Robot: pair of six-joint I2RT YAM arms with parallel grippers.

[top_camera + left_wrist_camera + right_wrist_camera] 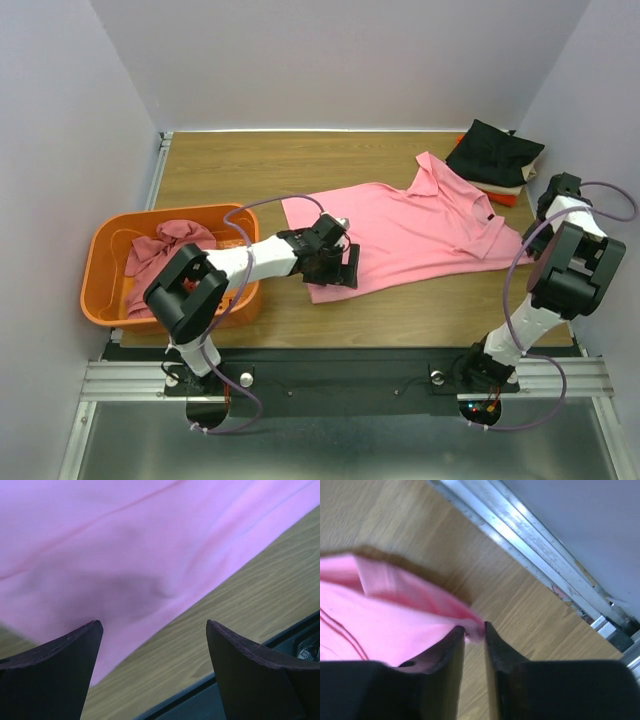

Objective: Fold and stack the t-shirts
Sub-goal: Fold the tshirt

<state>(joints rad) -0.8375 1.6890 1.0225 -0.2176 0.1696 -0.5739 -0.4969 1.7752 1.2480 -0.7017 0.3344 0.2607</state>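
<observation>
The light pink collared t-shirt (420,225) lies spread across the middle of the table, collar toward the back right. My left gripper (347,265) is open and empty over the shirt's near left hem (125,570). My right gripper (530,228) is opening at the shirt's right sleeve edge (474,626), just above the wood. The darker rose t-shirt (165,245) lies crumpled in the orange basket (100,275). Folded black (495,152), beige (528,178) and red-orange (503,197) t-shirts are stacked at the back right.
The orange basket stands at the near left beside the left arm. A metal rail (530,550) runs along the table's right edge, close to my right gripper. A black rail (210,695) borders the table's near edge.
</observation>
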